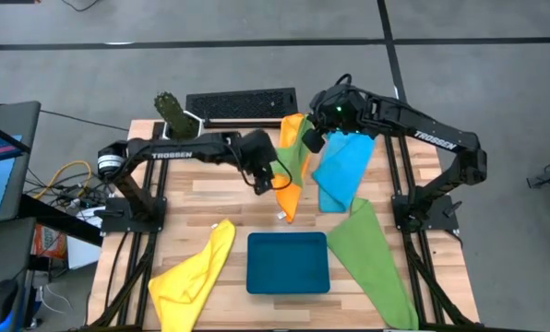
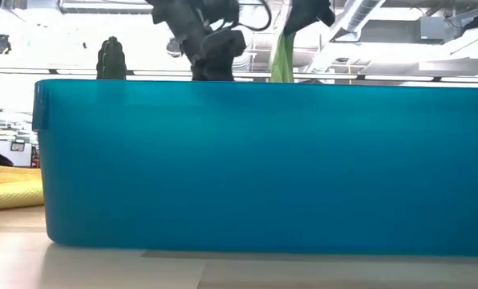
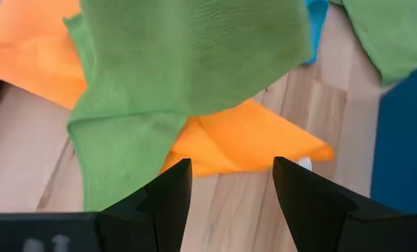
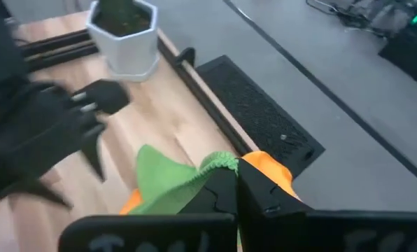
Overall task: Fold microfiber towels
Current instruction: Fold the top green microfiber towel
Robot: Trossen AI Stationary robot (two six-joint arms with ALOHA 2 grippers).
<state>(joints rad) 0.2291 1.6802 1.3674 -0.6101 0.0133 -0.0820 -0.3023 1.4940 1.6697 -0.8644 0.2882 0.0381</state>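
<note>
- High view: right hand [image 1: 310, 140], at 12 o'clock on the worktop [image 1: 210, 198], pinches a green towel [image 1: 292, 152] hanging over an orange towel [image 1: 292, 189]. Left hand [image 1: 268, 184], fingers spread, sits just beside them. Blue towel [image 1: 342, 169] at 1 o'clock; second green towel [image 1: 372, 258] at 4 o'clock; yellow towel [image 1: 194, 272] at 7 o'clock; teal tray [image 1: 288, 263] at 6 o'clock.
- Low view: tray wall fills the frame; green towel [image 2: 282, 56] hangs behind it.
- Left wrist view: spread fingers [image 3: 168, 199] face the green towel [image 3: 180, 70].
- Right wrist view: fingers [image 4: 222, 192] pressed together on the green towel's [image 4: 168, 183] edge.

You face the rigid dark teal tray wall [image 2: 263, 160] filling the view. A folded yellow cloth [image 2: 10, 191] lies at left; a green cloth [image 2: 282, 56] hangs behind, beside dark arm parts [image 2: 211, 40].
</note>
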